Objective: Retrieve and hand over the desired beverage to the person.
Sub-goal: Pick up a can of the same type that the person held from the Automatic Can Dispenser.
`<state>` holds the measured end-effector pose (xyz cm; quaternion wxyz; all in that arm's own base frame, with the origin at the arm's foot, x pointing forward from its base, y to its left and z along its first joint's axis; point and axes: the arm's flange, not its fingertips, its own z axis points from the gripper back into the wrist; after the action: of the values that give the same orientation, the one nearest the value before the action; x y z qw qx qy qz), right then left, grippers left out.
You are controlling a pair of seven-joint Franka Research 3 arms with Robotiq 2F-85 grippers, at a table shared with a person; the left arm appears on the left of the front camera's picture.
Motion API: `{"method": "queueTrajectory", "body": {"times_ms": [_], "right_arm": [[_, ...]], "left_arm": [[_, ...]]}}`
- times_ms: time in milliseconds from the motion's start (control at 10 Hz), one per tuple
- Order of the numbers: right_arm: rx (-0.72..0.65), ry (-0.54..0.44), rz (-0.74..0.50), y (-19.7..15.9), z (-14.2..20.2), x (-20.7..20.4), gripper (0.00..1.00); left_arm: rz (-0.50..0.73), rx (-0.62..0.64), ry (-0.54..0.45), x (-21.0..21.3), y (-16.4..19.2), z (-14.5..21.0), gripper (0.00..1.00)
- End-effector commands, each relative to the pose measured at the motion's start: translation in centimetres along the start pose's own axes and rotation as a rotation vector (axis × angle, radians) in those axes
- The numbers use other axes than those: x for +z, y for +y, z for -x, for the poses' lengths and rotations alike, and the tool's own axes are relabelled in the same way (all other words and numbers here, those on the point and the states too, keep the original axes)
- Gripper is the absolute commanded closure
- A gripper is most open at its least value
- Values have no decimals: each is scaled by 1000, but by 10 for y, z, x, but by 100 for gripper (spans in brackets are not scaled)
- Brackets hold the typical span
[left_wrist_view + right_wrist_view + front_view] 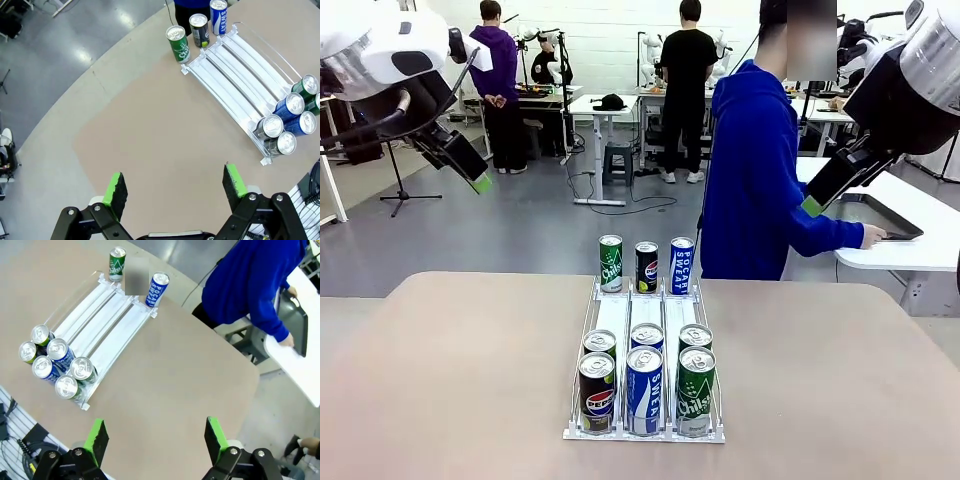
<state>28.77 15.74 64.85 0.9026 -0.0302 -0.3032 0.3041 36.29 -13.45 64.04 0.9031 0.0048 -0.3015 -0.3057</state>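
Observation:
A clear three-lane rack [616, 312] in the middle of the table holds several beverage cans at its near end: a black Pepsi [597, 392], a blue Pocari Sweat [644, 390] and a green can [695, 392] in front. Three more cans stand on the table past its far end: green [610, 263], black [646, 266] and blue [681, 265]. The person [755, 180] in a blue hoodie stands at the far edge, turned to the right. My left gripper [476, 180] [174, 186] hangs open high on the left. My right gripper [812, 205] [156, 434] hangs open high on the right. Both are far from the cans.
The person's hand rests on a dark tablet [902, 235] on a white side table [910, 255] at the right. Bare tan tabletop [450, 370] lies on both sides of the rack. Other people and workbenches stand farther back.

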Motion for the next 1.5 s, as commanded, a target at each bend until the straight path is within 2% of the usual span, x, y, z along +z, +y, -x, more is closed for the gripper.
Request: {"method": "queueTrajectory", "body": {"times_ms": [0, 100, 200, 400, 600, 800, 1000, 1300, 1400], "right_arm": [[2, -10, -126, -30, 16, -6, 0], [-9, -4, -179, -62, 30, -11, 0], [-85, -36, -245, -102, 50, -17, 0], [-171, -138, -356, -155, 92, -16, 0], [-190, -249, -442, -194, 128, -4, 0], [-205, -313, -470, -219, 155, 6, 0], [-251, -304, -467, -228, 165, 4, 0], [-259, -257, -478, -231, 160, -8, 0], [-273, -284, -461, -230, 170, 2, 0]], "left_arm": [[114, 89, -46, 0, 31, 13, 0], [224, 99, -100, 2, 61, 27, 0], [278, 164, -130, 5, 96, 45, 0], [309, 271, -163, 12, 142, 80, 0], [356, 307, -177, 19, 175, 108, 0], [452, 323, -184, 23, 195, 128, 0], [481, 342, -215, 31, 193, 124, 0], [513, 335, -159, 34, 193, 125, 0], [512, 323, -151, 29, 188, 124, 0]]}}
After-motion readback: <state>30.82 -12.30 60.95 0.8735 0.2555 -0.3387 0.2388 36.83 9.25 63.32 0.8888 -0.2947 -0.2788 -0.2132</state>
